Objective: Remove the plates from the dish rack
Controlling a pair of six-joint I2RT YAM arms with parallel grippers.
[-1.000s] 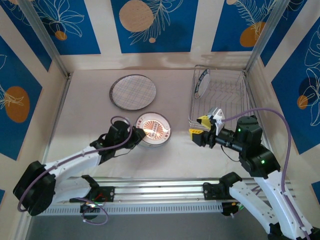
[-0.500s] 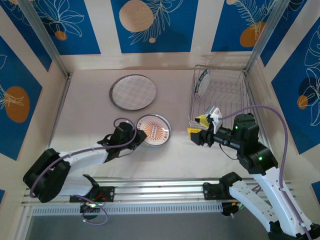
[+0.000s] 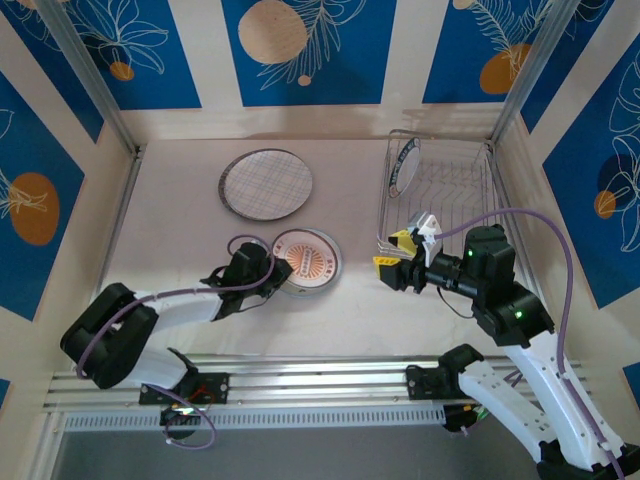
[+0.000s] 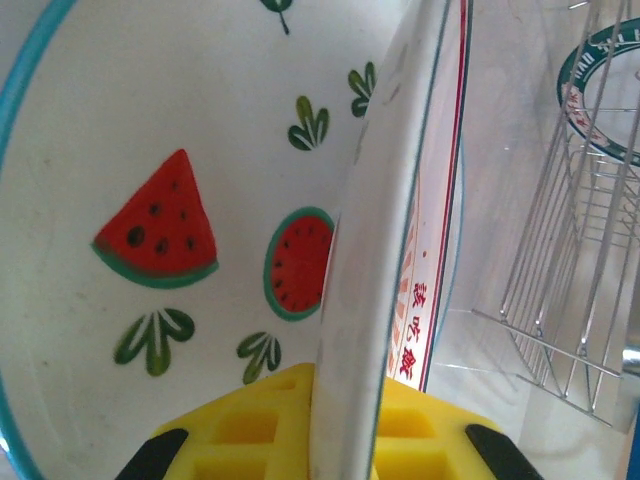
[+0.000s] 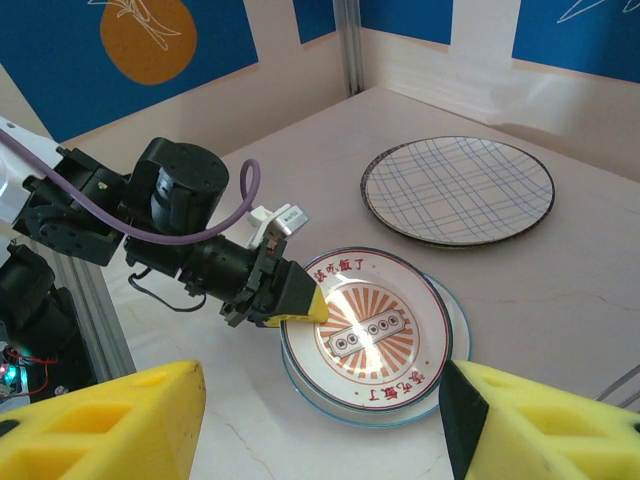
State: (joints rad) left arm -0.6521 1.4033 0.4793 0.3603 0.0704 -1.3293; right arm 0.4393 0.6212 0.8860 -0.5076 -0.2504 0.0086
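Plates lie in 2 places on the pale tabletop [image 3: 170, 230] in the top external view. A crosshatched plate [image 3: 266, 184] lies flat toward the back, well apart from the dish rack [image 3: 450, 190]. Nearer the arms, a red-lettered plate [image 3: 310, 261] sits over a second one. The rack stands at the right rear and holds 1 green-rimmed plate [image 3: 405, 165] upright at its far left end. The left tool [image 3: 283, 272] reaches the near-left rim of the red-lettered plate, and the right tool [image 3: 392, 252] hangs just in front of the rack, its 2 yellow fingers apart with nothing between them. From the left wrist, the red-lettered plate [image 4: 370, 250] is seen edge-on, its rim pinched between the yellow pads of the left tool [image 4: 335, 425]. It is tilted away from the watermelon plate [image 4: 150, 200] beside it. The rack wires [image 4: 560, 280] and the green-rimmed plate [image 4: 600, 100] show at the right. From the right wrist, the right tool [image 5: 320, 410] is spread wide and empty. Beyond it, the left tool [image 5: 290, 300] grips the edge of the red-lettered plate [image 5: 365, 335], which rests inside the pale blue rim of the watermelon plate [image 5: 461, 335]. The crosshatched plate [image 5: 458, 190] lies farther back.
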